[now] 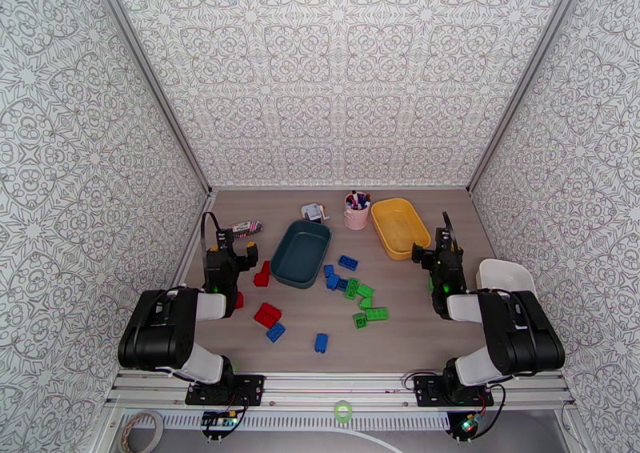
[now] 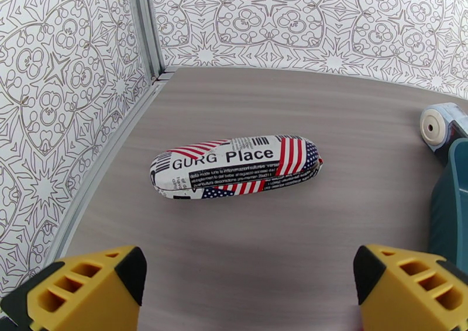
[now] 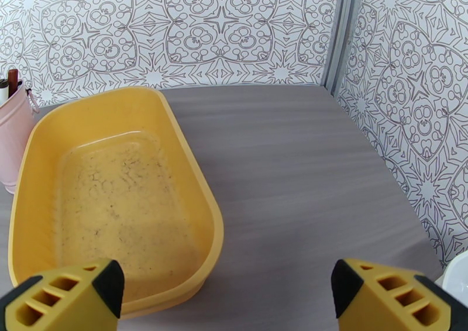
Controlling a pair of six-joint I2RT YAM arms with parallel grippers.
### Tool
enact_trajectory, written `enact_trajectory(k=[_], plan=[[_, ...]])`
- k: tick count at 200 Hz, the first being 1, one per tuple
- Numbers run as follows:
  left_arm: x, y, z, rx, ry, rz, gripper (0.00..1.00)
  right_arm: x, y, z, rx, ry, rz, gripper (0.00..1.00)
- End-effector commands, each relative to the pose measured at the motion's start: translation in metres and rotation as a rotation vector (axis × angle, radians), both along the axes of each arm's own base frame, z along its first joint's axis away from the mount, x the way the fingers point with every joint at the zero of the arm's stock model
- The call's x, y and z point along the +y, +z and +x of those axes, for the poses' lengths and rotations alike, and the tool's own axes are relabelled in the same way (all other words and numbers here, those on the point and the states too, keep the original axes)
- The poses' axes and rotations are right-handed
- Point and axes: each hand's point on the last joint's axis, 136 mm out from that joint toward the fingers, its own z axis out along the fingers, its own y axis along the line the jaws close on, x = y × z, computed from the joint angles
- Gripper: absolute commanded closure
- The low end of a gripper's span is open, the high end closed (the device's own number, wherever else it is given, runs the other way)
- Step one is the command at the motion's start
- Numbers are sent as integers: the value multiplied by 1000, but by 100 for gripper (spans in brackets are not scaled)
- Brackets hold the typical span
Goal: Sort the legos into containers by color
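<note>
Left tool and right tool: fingers wide apart on both. Legos (red, blue, green) lie loose on the worktop, on the near side of the teal tray, all outside it. Pink cup sits just past the teal tray's far right corner. Yellow tray is farther right of the teal tray.

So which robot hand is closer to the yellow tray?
Right. The right gripper is open, right at the yellow tray's near right corner. The left gripper is far off on the other side of the dark teal tray, by the striped packet.
</note>
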Motion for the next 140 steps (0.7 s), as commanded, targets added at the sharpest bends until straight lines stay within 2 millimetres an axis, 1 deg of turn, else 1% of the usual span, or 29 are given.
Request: enact_trajectory(k=[1, 9, 15, 24, 29, 35, 44, 50, 54, 60, 65, 67, 71, 83, 99, 112, 125, 131, 140], plan=[[2, 7, 4, -15, -12, 2, 1, -2, 7, 1, -26, -13, -1, 1], [4, 8, 2, -15, 7, 0, 1, -7, 10, 0, -32, -43, 5, 1], [6, 14, 2, -24, 18, -1, 1, -12, 14, -2, -35, -73, 13, 1], [9, 20, 0, -11, 38, 1, 1, -7, 16, -4, -46, -38, 7, 1], [11, 24, 0, 4, 54, -1, 1, -5, 23, -5, -63, -26, -1, 1], [12, 27, 0, 34, 70, -8, 1, -6, 28, -8, -56, -37, -3, 1], [16, 34, 0, 77, 101, -22, 1, -17, 35, -12, -41, -107, 6, 1], [16, 36, -1, 119, 116, -29, 1, -27, 45, -18, -46, -170, 16, 1], [16, 41, 0, 133, 123, -32, 1, -34, 52, -21, -53, -213, 28, 1], [15, 45, -2, 168, 128, -35, 1, -41, 59, -26, -35, -265, 38, 1], [12, 49, -2, 189, 124, -39, 1, -44, 69, -30, -35, -289, 44, 1], [11, 51, -3, 197, 125, -41, 1, -45, 68, -32, -17, -294, 43, 1], [8, 55, -4, 210, 124, -48, 1, -46, 74, -35, -6, -299, 44, 1], [2, 66, -8, 238, 133, -82, 1, -42, 88, -43, 37, -272, 44, 1], [-5, 77, -16, 279, 149, -143, 1, -37, 100, -55, 84, -254, 84, 1], [-9, 82, -24, 317, 159, -211, 1, -42, 101, -74, 129, -320, 184, 1], [-15, 86, -29, 342, 152, -280, 1, -39, 102, -89, 183, -334, 282, 1], [-18, 90, -32, 348, 143, -308, 1, -37, 100, -94, 208, -344, 336, 1], [-23, 93, -35, 351, 136, -351, 1, -25, 98, -98, 265, -294, 384, 1]])
